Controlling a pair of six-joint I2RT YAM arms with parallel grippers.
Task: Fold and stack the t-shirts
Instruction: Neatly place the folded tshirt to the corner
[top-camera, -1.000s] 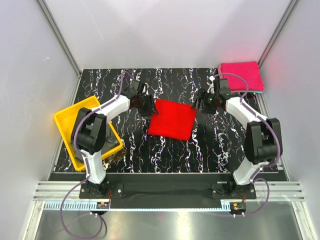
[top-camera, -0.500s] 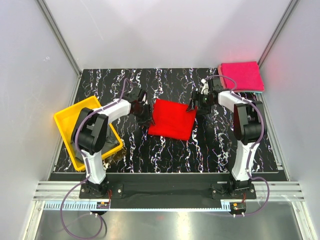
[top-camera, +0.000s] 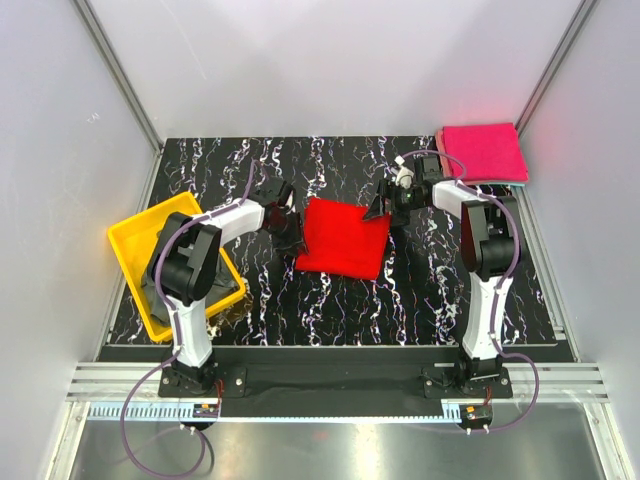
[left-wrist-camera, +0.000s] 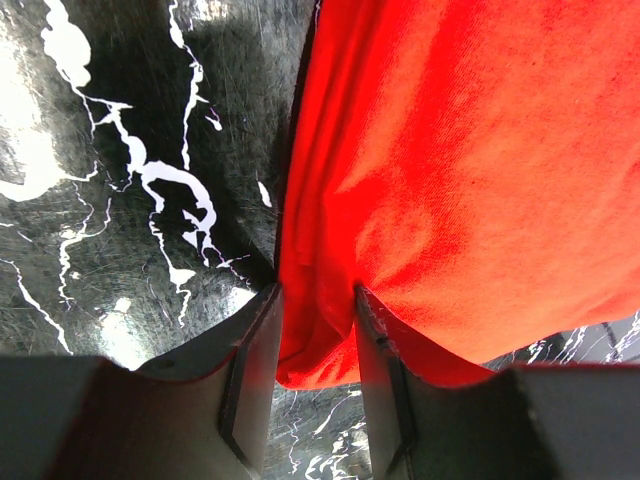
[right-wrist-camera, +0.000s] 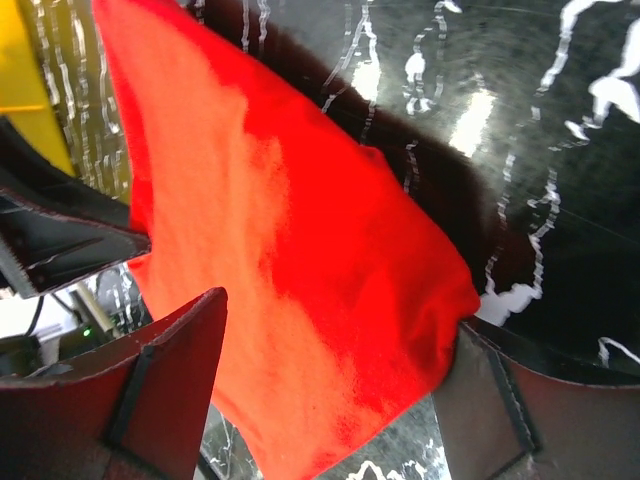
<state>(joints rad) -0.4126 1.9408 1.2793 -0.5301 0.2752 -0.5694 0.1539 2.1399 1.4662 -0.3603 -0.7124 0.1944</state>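
Worktop (top-camera: 330, 310), middle: red t-shirt (top-camera: 345, 238), folded to a square, not yet stacked.
Pink t-shirts (top-camera: 484, 152), folded, lie piled at the far right corner; folding looks done, and moving the red one onto that pile appears to be what remains. Left gripper (left-wrist-camera: 315, 300) is partly open, at the red t-shirt's left edge. Right gripper (right-wrist-camera: 340, 320) stands wide apart, straddling its far right corner, apparently unclamped.

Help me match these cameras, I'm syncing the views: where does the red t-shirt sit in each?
Top external: the red t-shirt lies mid-picture.
Left wrist: it fills the upper right.
Right wrist: it runs from top left to lower centre.
Shared landmark: the black white-veined table, around the shirt in all three.
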